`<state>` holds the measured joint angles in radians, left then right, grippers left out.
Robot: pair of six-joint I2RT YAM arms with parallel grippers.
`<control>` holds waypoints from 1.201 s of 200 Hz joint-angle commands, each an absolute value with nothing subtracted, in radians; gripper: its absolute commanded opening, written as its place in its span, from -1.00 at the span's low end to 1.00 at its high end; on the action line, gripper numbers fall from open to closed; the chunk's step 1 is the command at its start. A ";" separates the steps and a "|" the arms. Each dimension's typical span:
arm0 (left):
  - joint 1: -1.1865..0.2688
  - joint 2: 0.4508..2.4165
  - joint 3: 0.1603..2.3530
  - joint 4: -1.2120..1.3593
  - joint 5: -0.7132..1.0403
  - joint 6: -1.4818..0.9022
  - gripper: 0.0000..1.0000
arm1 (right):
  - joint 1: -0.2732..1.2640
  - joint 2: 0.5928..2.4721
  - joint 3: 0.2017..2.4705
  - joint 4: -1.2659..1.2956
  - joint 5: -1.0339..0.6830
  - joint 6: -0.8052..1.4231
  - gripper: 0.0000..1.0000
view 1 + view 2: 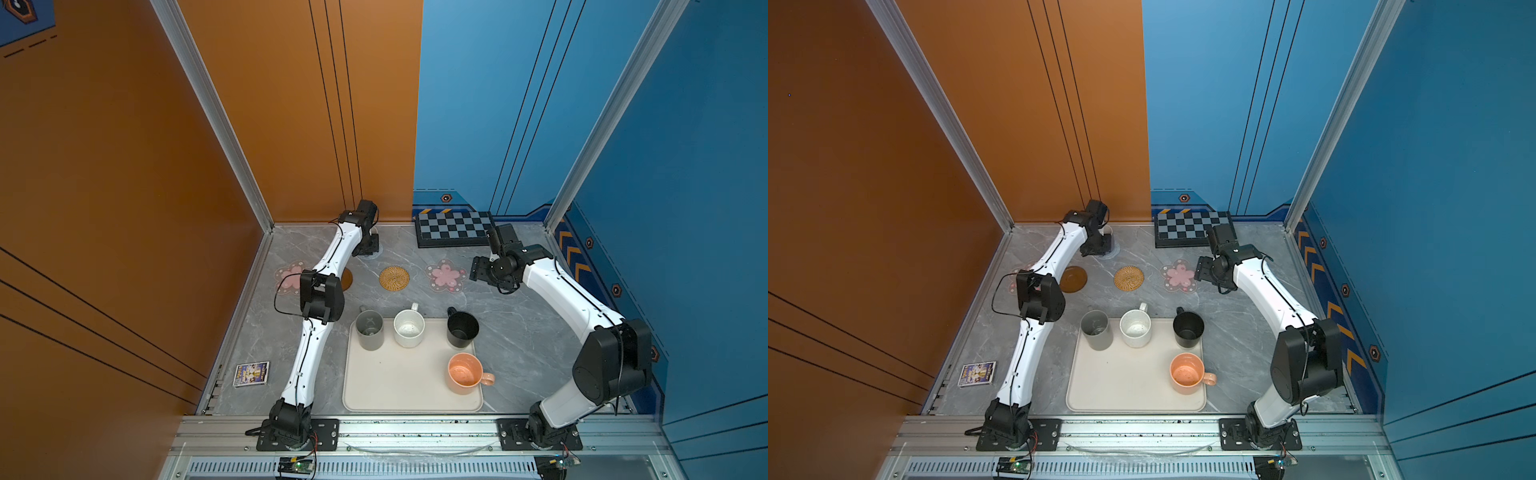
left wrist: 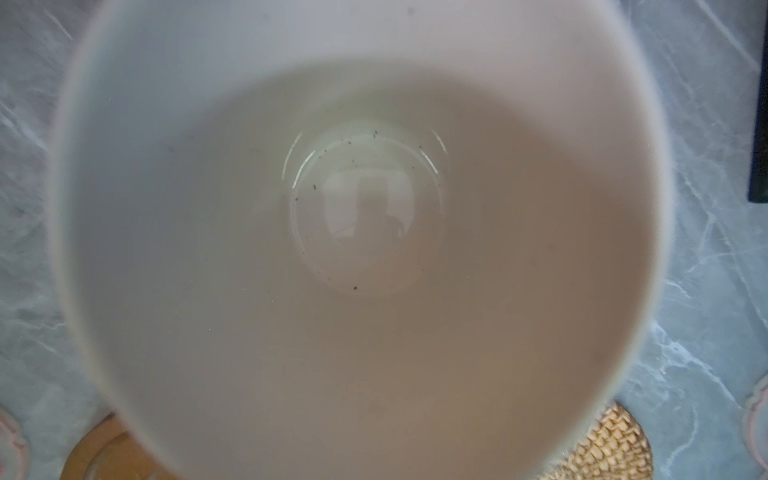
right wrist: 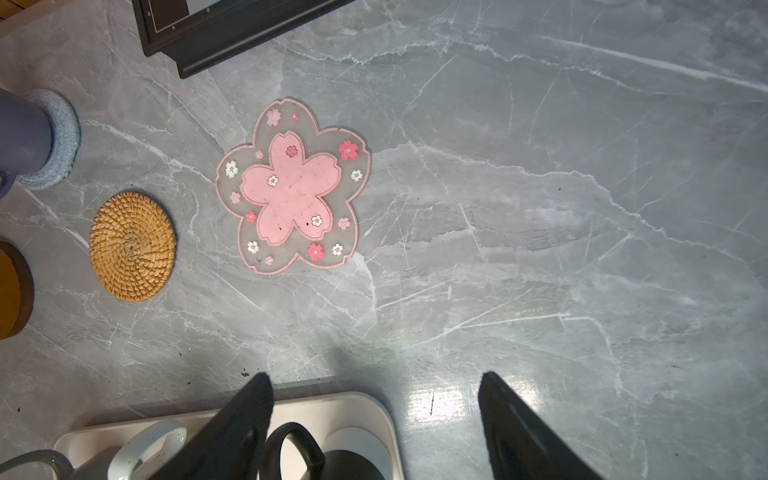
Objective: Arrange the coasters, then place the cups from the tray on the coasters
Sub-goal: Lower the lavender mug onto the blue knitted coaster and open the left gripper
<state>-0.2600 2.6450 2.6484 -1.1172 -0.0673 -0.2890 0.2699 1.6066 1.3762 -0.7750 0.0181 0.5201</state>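
Found left gripper [image 1: 1102, 245] closed, apparently on lavender mug [image 3: 20, 137] to seat it on knitted coaster [image 3: 62, 145], upper middle in both top views; right gripper [image 3: 376, 376] open, empty, staged near tray [image 3: 332, 411].

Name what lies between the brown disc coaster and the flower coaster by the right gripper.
The woven rattan coaster, touching neither the brown disc nor the flower coaster; both top views show it.

Left pincer [image 1: 368, 249] reaches far back, closed, pointing down; right pincer [image 3: 375, 376] hovers, jaws apart.
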 commanded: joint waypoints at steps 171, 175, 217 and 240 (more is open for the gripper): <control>-0.259 2.530 2.572 -1.084 -0.071 -0.272 0.26 | 0.288 1.613 1.367 -0.773 -0.019 0.519 0.60; -0.259 2.525 2.567 -1.084 -0.071 -0.272 0.26 | 0.290 1.610 1.366 -0.773 -0.019 0.520 0.60; -0.269 2.451 2.484 -1.081 -0.082 -0.269 0.96 | 0.294 1.564 1.344 -0.773 -0.006 0.523 0.60; -0.295 2.401 2.459 -1.083 -0.191 -0.235 0.96 | 0.293 1.540 1.341 -0.773 -0.001 0.522 0.60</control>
